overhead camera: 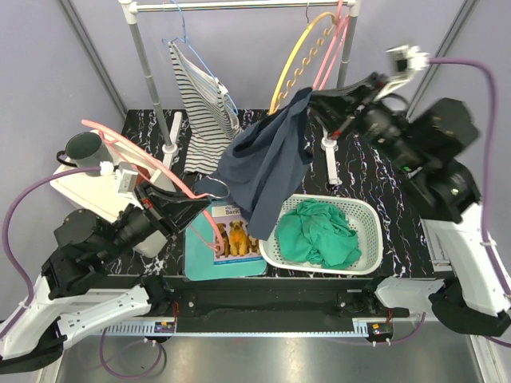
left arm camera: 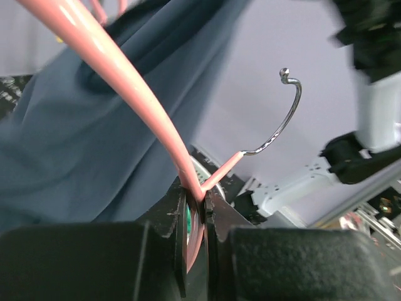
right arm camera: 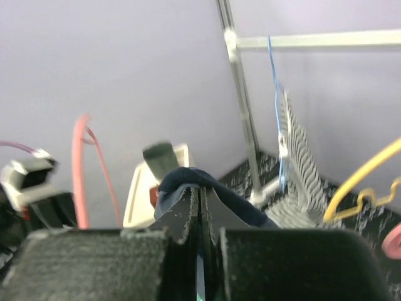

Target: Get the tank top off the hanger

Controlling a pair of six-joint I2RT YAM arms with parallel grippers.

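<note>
**Left claw** [left arm camera: 195, 216]: You see the jaws nearly closed, clenched on the pink hanger [left arm camera: 125, 81] at its neck, where the two pink arms meet. The plastic fills the narrow gap between the fingers. The wire hook [left arm camera: 285, 119] juts up and to the right of the fingertips and touches nothing.

**Tank top** [overhead camera: 267, 159]: The navy fabric spreads just beyond the left claw and lies against the hanger's long arm. You cannot tell from these views whether a strap loops that arm.

**Right claw** [right arm camera: 200, 207]: The jaws are fully closed, pinching a rolled fold of the tank top that bulges over the fingertips. This pinch is the garment's highest point. From it the cloth drapes down toward the left claw, and its low corner hangs past the wire hook.

**Surroundings:** Below the hanging cloth, between the two claws, note the white basket [overhead camera: 371, 231] holding a green cloth [overhead camera: 319, 231]. In the overhead view the tank top's lower edge overlaps the basket rim on the left claw's side. A picture book [overhead camera: 227, 239] lies just beside the left claw's fingertips. Beyond the right claw stands the rack [right arm camera: 313, 40], carrying a striped garment [overhead camera: 200, 104].
</note>
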